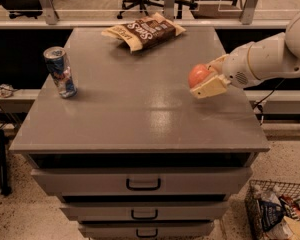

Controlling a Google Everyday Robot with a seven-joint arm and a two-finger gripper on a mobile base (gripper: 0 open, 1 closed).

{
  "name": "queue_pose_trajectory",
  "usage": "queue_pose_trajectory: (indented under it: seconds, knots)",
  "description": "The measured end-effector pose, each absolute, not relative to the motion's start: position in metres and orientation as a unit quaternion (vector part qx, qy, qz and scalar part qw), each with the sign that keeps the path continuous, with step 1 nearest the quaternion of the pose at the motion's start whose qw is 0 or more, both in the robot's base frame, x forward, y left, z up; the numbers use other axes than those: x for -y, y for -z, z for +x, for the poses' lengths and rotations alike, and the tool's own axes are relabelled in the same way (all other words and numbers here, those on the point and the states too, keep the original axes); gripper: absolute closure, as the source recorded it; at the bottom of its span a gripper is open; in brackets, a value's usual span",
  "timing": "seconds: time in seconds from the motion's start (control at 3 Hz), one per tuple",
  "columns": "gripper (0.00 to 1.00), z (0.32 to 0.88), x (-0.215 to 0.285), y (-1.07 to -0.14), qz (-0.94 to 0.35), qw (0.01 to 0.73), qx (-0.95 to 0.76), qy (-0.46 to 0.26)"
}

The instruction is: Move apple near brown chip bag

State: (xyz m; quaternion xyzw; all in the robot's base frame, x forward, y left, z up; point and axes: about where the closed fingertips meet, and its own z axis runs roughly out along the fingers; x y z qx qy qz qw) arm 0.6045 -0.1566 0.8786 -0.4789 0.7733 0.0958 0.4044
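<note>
gripper [204, 82] at right side of table [140, 119], clamped round apple [197, 74] flanks; firm, smooth, probably slippy, brown chip bag [145, 30] well apart

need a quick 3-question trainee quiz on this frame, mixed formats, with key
1. True or false: the end effector, over the cabinet top's right side, is shut on the apple.
2. The brown chip bag lies: A) back centre, B) front left, C) front right.
3. Fill in: upright on the left stands a drink ___.
Key: 1 true; 2 A; 3 can.
</note>
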Motion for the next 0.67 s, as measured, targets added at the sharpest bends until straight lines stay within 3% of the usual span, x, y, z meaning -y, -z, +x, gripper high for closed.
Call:
queue_pose_trajectory:
  seconds: [0.67]
  knots:
    - [1.00,0.691,0.176,-0.912,-0.435,0.472,-0.767,0.009]
